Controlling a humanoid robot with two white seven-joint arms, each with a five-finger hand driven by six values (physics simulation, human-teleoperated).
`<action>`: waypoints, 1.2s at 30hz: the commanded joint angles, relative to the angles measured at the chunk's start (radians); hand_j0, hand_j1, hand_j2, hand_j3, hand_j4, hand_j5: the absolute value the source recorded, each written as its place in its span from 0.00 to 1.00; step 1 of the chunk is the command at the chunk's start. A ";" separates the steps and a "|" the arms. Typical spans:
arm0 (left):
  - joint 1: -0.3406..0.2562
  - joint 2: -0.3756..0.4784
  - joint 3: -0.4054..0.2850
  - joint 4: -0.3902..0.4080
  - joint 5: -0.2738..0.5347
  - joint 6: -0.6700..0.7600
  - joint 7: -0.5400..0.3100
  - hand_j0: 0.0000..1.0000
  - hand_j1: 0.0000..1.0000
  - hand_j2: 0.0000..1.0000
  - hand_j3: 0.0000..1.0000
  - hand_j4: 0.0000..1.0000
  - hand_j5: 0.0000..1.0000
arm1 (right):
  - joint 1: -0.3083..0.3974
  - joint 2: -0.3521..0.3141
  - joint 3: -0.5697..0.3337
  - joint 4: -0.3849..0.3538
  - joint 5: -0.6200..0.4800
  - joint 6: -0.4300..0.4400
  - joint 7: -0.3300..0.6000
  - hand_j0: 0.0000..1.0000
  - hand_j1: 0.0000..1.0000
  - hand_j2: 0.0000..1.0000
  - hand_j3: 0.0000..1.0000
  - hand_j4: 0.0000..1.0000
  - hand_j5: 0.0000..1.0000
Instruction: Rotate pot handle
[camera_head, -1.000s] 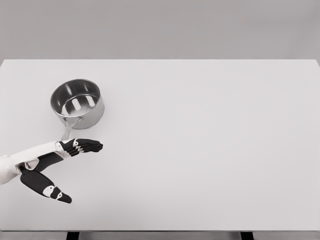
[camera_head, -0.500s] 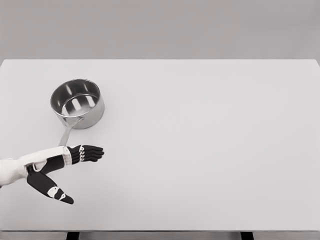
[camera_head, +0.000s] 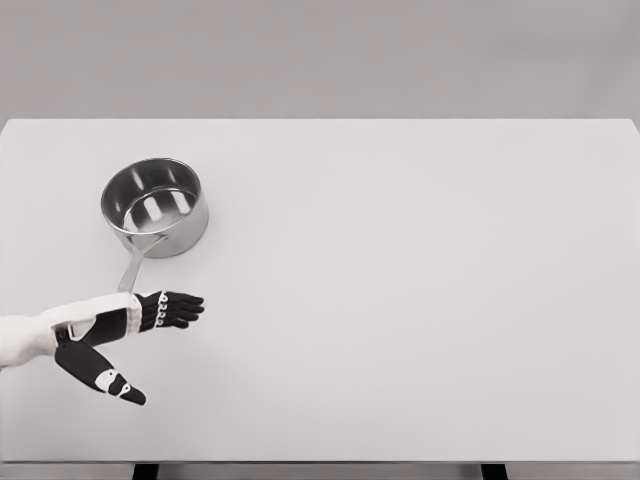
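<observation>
— Since the earlier frames, the left hand (camera_head: 120, 325) sits a touch lower and nearer the table's front edge, and its fingertips have pulled back slightly leftward; the pot has not shifted at all.

— Where is the pot, then?

— That steel pot (camera_head: 155, 207) stands upright on the white table (camera_head: 420, 290), over on the left part of the surface. Its mouth is open upward and the inside looks bare metal with bright reflections. Its handle (camera_head: 133, 268) runs from the pot's near wall down toward the front edge, slanting a little to the left.

— And the hand against that handle?

— It lies just at the handle's free end. The white forearm comes in from the left edge of the view, below the pot, and the dark fingers (camera_head: 178, 307) stretch out to the right, past the handle's tip. Whether the hand touches the tip I cannot tell; the end of the handle meets the top of the hand in this view.

— Is it grasping anything?

— No. The four fingers are held out fairly straight and close together, and the thumb (camera_head: 105, 378) is splayed wide, pointing down and right, away from the pot. Nothing sits between them.
</observation>
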 joint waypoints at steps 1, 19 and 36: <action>0.000 0.004 0.002 0.000 0.007 0.028 0.000 1.00 1.00 1.00 1.00 1.00 1.00 | 0.000 0.000 0.001 0.002 0.000 0.000 0.000 1.00 1.00 1.00 1.00 1.00 1.00; 0.006 0.007 0.019 0.011 0.001 0.100 0.000 1.00 1.00 1.00 1.00 1.00 1.00 | 0.000 0.000 0.001 0.000 0.000 0.000 0.000 1.00 1.00 1.00 1.00 1.00 1.00; 0.011 0.009 0.034 0.081 0.001 0.100 0.000 1.00 1.00 1.00 1.00 1.00 1.00 | 0.000 0.000 -0.001 0.000 0.000 0.000 0.000 1.00 1.00 1.00 1.00 1.00 1.00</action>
